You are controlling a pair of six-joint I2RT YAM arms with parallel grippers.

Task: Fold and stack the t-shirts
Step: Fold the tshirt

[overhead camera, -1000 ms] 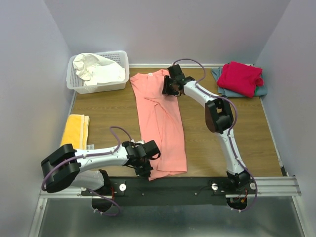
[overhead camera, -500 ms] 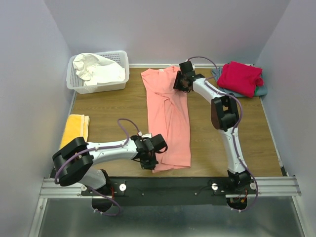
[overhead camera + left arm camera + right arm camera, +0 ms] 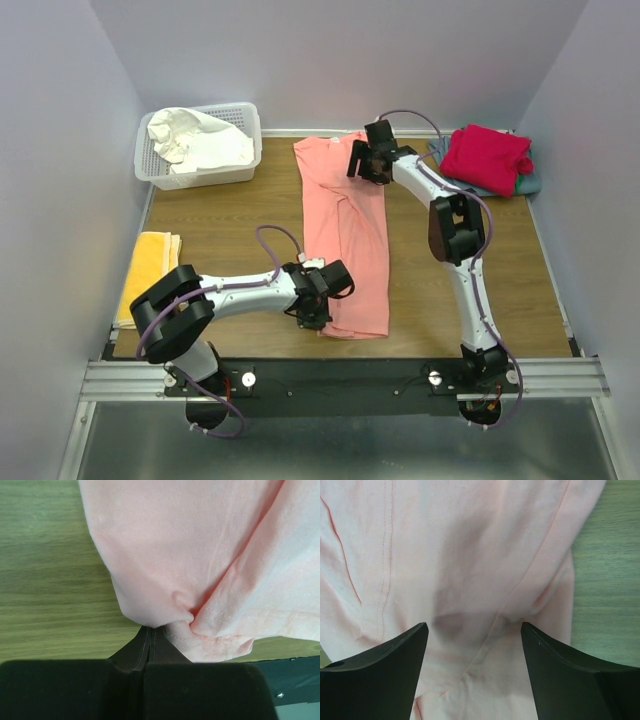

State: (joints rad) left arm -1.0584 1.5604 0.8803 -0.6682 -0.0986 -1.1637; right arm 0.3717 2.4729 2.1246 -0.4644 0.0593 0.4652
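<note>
Salmon-pink t-shirt (image 3: 345, 230), top view: soft cloth folded into a long strip, lying mid-bench (image 3: 230, 220) on wood grain.
Other shirts: crimson-red t-shirt (image 3: 487, 157) folded on grey-blue t-shirt (image 3: 528, 184), far right; white t-shirt (image 3: 200, 140) crumpled in lattice basket (image 3: 200, 177).
Left wrist view: left claw (image 3: 151, 635) pinched tight on the puckered near hem.
Right wrist view: right claw (image 3: 474, 630) spread wide over seamed pink cloth, gripping nothing.

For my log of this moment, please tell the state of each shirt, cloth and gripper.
Salmon-pink shirt: folded lengthwise into a strip.
Left gripper: shut on its near hem.
Right gripper: open over its far end.
Red shirt: folded, on grey-blue shirt.
White shirt: crumpled in basket.
Yellow cloth: folded.
</note>
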